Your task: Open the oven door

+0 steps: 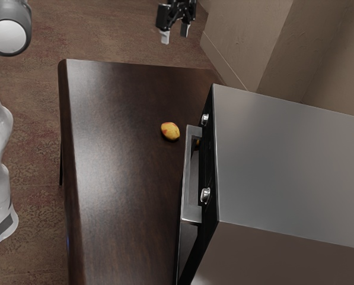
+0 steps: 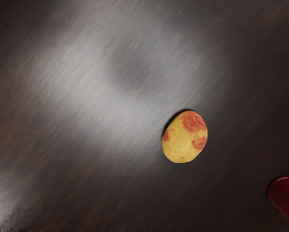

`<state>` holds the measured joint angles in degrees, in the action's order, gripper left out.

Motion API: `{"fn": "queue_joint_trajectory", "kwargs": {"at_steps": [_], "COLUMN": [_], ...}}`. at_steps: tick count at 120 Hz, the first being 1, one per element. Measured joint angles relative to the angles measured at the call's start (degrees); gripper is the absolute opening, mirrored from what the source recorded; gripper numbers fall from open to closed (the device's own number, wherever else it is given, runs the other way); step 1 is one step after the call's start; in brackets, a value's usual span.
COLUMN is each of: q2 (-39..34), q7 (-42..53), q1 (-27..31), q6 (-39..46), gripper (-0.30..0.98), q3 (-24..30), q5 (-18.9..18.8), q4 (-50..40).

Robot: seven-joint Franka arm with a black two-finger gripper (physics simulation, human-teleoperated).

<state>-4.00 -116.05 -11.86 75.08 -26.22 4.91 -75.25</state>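
Door looks shut or close to it: handle [image 1: 191,172] sits along the front of the oven [image 1: 283,160], at the exterior view's right, knobs just beside it. So nothing done on the opening, as far as can be seen; reach, grip, pull and swing all left. Gripper [image 1: 175,34] is up near the exterior view's top, well apart from the handle, fingers spread with a clear gap, holding nothing. Can't tell if that's full width. Containers: oven interior hidden, contents unknown. Red can [image 2: 285,197] on the table [image 2: 86,183], contents unknown too. Fruit [image 1: 170,131] lies near the handle; probably worth avoiding on the approach.
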Motion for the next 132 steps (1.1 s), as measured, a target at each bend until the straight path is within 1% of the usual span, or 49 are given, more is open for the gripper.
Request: {"fn": "queue_joint_trajectory", "kwargs": {"at_steps": [18,29,44,48,53,58,63,72,77,84,89,97,106,116,122,132], "q2": [-0.9,-2.9,-5.1,-7.5,-13.1,-19.0,-25.4,-37.2,-43.9,-49.9,-51.9,-52.9,-52.3,-51.2,-50.9,-50.5], "q7": [-3.3,-4.9,-6.8,-7.2,-7.7,-8.2,-8.6,-9.3,-9.5,-9.9,-10.0,-9.6,-9.2,-8.3,-7.1,-3.5], "q1": [-2.2,-5.5,-5.6,-4.4,-0.1,2.2,3.4,5.5,6.5,7.0,7.0,7.1,7.0,6.7,6.1,5.8], "q6": [-0.6,-2.3,-5.2,-5.8,-5.9,-4.8,-2.3,2.5,5.3,8.7,11.9,18.2,25.1,31.8,34.8,38.3], "gripper": [0.69,0.69,0.69,0.69,0.69,0.69,0.69,0.69,0.69,0.68,0.68,0.68,0.68,0.68,0.68,0.68], "q3": [0.6,0.5,0.5,3.0,10.0,15.5,20.9,29.6,35.7,41.5,43.4,44.6,46.1,48.2,49.7,50.5], "q5": [0.0,-0.1,-0.2,-0.2,-0.2,-0.3,-0.3,-0.4,-0.4,-0.3,-0.1,0.7,2.2,5.6,6.9,8.0], "q4": [0.1,0.1,-0.1,-1.5,-6.3,-12.7,-20.2,-31.0,-36.8,-42.5,-46.0,-49.2,-50.2,-50.8,-51.8,-52.9]}}
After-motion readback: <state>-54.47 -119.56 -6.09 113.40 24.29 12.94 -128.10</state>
